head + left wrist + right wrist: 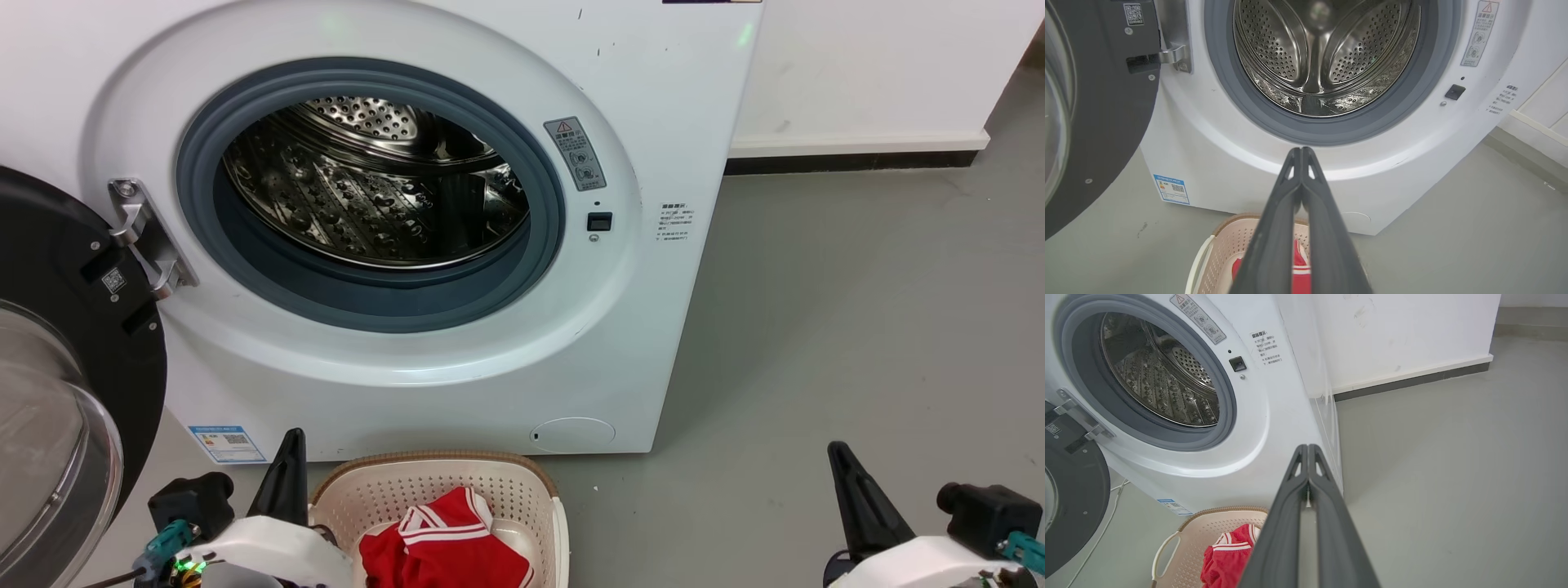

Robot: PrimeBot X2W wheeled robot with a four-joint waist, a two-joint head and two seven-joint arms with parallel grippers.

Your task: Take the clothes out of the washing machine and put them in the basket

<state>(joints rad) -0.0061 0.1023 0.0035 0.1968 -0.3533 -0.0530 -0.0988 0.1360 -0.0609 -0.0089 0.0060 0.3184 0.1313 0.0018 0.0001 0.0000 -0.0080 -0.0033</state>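
The red garment [445, 539] lies bunched inside the cream laundry basket [535, 482], with a white-striped edge turned up on top. It touches neither gripper.

The left gripper [290, 445] is just beside the basket's left rim. Its two dark fingers are pressed together with nothing between them. In the left wrist view these fingers cross above the basket and the garment, and they point past the basket's far rim at the white front of the washing machine [653, 245]. The garment lies below them, showing between them and just to their left.

The right gripper [839, 457] is well apart from the basket, out to its right over the grey floor [816, 327]. Its fingers are also closed tip to tip and hold nothing. In the right wrist view the garment sits low and to the left of those fingers.

The machine stands just behind the basket. Above the basket's far rim is the grey-rimmed porthole, with the perforated steel drum [367, 204] in plain sight. The black-framed glass door [73, 327] hangs open, up and to the left of the basket.
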